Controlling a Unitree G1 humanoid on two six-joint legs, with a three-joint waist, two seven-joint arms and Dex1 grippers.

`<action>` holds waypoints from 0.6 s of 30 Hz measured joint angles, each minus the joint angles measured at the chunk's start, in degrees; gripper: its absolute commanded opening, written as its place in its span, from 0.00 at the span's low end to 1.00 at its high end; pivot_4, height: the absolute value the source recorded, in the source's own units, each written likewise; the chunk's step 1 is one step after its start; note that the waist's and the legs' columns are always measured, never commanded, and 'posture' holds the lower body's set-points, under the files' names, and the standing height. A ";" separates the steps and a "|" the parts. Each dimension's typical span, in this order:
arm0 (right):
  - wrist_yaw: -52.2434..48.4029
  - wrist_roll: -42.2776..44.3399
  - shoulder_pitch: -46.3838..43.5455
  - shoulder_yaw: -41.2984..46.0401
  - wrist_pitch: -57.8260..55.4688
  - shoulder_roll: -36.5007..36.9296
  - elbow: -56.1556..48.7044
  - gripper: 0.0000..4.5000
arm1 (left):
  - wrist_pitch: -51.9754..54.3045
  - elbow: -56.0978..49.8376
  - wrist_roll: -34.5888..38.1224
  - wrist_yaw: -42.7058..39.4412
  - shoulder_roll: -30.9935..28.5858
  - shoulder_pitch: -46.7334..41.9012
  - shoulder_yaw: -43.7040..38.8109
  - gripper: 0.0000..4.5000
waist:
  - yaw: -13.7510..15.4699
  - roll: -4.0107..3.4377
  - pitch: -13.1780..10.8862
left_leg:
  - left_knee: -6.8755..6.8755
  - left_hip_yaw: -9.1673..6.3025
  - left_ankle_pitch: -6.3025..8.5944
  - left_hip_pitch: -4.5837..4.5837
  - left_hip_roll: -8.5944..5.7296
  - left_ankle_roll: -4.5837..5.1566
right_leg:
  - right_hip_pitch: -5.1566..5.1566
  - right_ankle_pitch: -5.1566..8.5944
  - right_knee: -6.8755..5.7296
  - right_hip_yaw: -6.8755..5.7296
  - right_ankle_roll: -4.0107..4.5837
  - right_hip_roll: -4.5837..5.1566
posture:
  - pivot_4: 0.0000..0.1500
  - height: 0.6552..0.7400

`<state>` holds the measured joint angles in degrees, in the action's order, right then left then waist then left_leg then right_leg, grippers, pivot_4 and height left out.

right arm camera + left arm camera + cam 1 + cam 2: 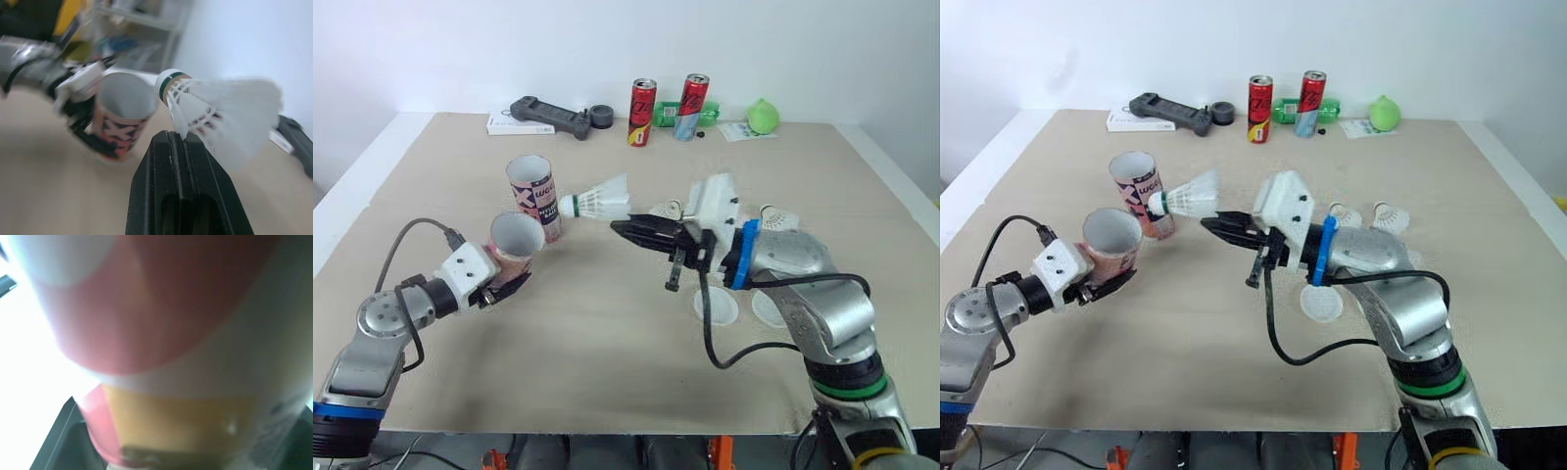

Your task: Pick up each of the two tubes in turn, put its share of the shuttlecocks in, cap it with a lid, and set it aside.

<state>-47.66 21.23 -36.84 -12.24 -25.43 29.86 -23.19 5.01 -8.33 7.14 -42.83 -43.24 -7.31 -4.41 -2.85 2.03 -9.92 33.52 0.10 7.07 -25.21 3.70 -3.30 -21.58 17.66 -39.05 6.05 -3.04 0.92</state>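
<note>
Right wrist: shuttlecock (222, 112) in end effector (180, 137)

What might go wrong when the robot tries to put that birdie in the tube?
The right gripper pinches the shuttlecock only by its feather edge, so it may twist or slip out. Its cork tip sits close to the standing tube, not lined up with the tilted tube in the left gripper, so it might miss or knock the standing one over.

A plain white wall (460, 49) stands behind the broad beige table (607, 343) under soft, even light.
</note>
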 measured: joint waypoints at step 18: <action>-5.19 -16.29 -5.19 -12.21 15.78 -7.46 12.01 0.30 | 9.87 -7.08 -7.34 0.83 -5.62 -2.34 4.76 0.67 | -0.05 -0.11 -0.02 | -0.09 0.03 0.00 0.09 0.63 0.00 | -0.17 -0.13 -0.07 0.06 -0.13 -0.71 | 1.00 1.00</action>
<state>-52.85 4.95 -42.04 -24.45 -9.66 22.41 -11.18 14.88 -15.41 -0.20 -42.00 -48.86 -9.64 0.35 -2.91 1.91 -9.94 33.43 0.13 7.07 -25.12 4.33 -3.30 -21.74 17.53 -39.12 6.11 -3.18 0.21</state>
